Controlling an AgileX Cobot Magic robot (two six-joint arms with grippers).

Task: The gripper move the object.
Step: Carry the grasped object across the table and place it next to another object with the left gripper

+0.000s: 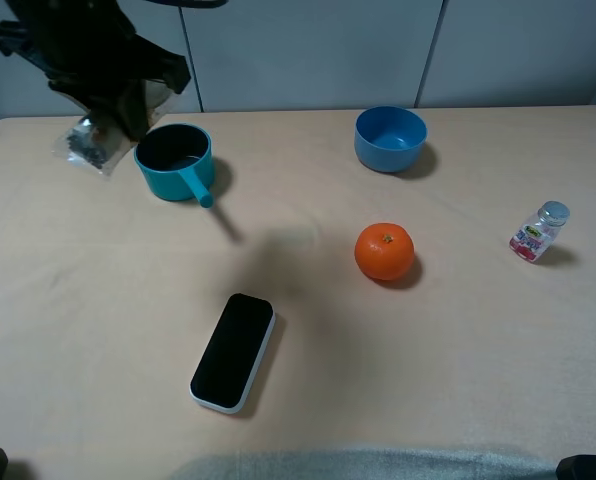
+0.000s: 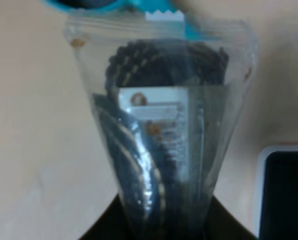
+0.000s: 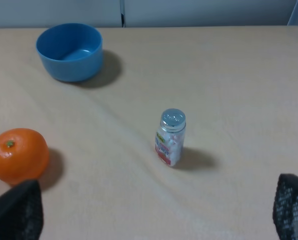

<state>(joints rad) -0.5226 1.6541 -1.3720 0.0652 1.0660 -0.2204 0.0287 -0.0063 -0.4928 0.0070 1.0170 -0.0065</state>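
Observation:
My left gripper, black and glossy, is at the far left of the exterior high view, shut on the object, a clear crinkly packet with dark contents. It holds the packet in the air, left of the teal cup. In the left wrist view the packet fills the frame, and the dark fingers pinch its lower end. My right gripper is open and empty, held still well back from the small bottle.
A black phone-like slab lies front centre and also shows in the left wrist view. An orange, a blue bowl and the pink-label bottle stand on the right half of the beige table.

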